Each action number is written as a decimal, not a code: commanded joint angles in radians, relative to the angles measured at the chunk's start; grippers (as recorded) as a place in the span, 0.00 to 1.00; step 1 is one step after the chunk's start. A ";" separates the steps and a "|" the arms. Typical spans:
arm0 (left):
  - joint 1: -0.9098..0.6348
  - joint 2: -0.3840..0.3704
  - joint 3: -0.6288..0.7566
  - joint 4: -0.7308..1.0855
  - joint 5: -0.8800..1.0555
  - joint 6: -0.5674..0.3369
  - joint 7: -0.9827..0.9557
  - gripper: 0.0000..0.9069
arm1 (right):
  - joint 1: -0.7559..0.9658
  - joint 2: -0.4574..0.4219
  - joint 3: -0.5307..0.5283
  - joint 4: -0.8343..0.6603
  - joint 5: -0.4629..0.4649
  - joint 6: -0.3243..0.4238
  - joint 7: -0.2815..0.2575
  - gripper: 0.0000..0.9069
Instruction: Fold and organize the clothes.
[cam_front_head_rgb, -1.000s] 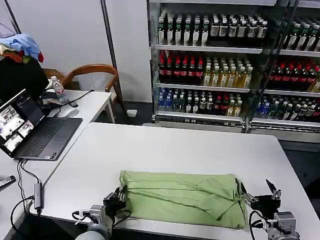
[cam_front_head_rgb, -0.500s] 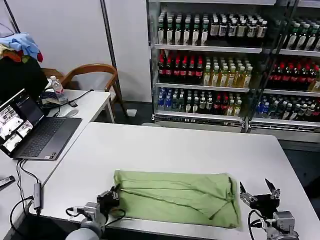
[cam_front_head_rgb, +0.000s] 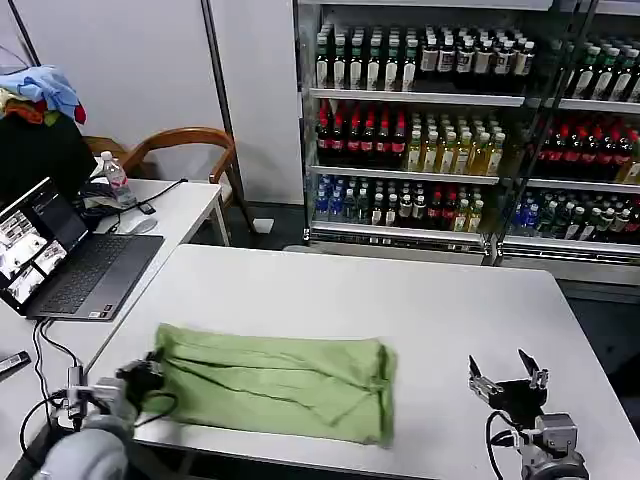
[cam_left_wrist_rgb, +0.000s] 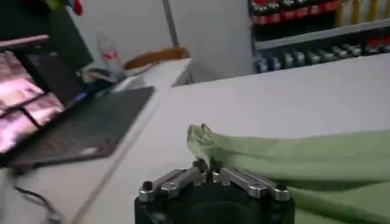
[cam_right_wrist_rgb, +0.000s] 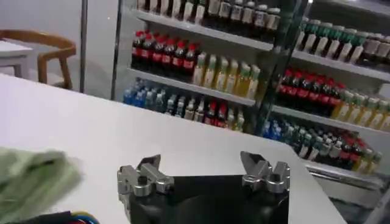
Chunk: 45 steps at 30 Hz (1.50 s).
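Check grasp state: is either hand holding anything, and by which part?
Left hand pinches the green shirt at its left end edge. Right hand is open, holding nothing.

Polo shirt (cam_front_head_rgb: 272, 384) soft matt cloth, creased; table (cam_front_head_rgb: 340, 290) smooth matt white; fingers (cam_left_wrist_rgb: 183, 178) bare metal.

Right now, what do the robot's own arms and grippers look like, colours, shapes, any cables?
The left gripper has silver metal finger links on a black rounded base; its arm is light grey, with black cables looped beside the wrist. The right gripper has two silver and black fingers bolted to a black block, blue and yellow wires at its base, and in the head view a grey wrist with a black cable.
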 joint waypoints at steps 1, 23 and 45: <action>0.033 0.141 -0.209 -0.028 -0.064 0.053 -0.008 0.06 | 0.032 -0.001 -0.013 0.000 0.002 0.007 0.001 1.00; -0.031 -0.172 0.317 -0.342 0.016 -0.086 0.110 0.04 | -0.058 0.039 0.044 0.001 -0.023 0.008 0.007 1.00; -0.240 -0.349 0.464 -0.139 -0.078 -0.006 -0.028 0.04 | -0.104 0.036 0.187 0.022 0.002 -0.002 0.008 1.00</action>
